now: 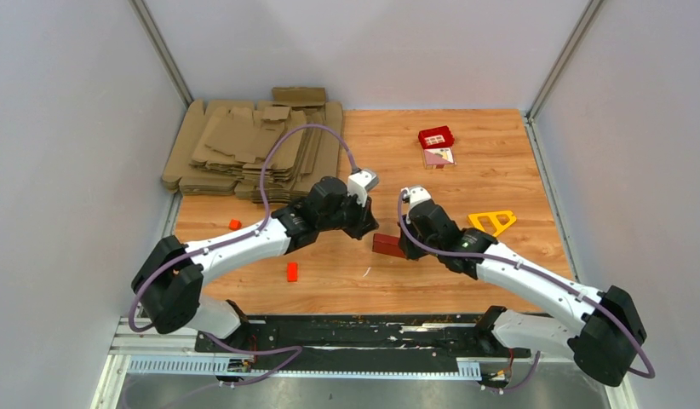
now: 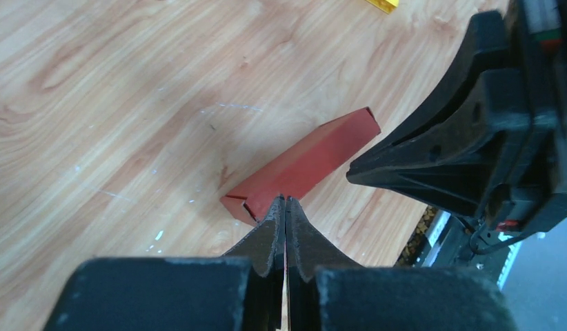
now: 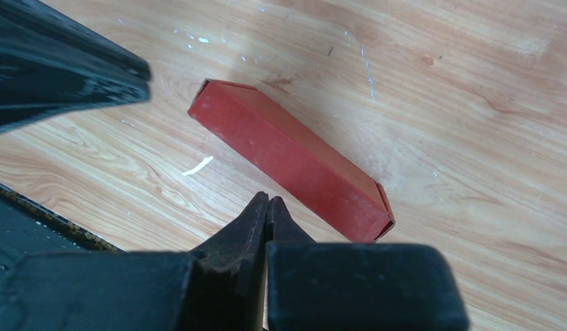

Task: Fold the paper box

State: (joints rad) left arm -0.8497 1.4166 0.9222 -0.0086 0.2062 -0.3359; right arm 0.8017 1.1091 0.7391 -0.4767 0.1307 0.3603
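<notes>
The paper box [image 1: 387, 245] lies flat on the wooden table [image 1: 483, 170], a little nearer than the middle, folded up into a long slim red block with a flap edge showing at each end. It sits right between the two arms. The left gripper [image 2: 285, 201] has its fingers pressed tight together, with the tips up in the air near one end corner of the box. They don't touch the card. The right gripper [image 3: 267, 201] is likewise closed with nothing between its fingers, its tips in the air well above the box, near the other end. A stack of brown cardboard sheets [image 1: 244, 145] fills the far left corner, a small red tile [image 1: 436, 136] lies at the far side, and a yellow triangle [image 1: 493, 221] lies to the right.
</notes>
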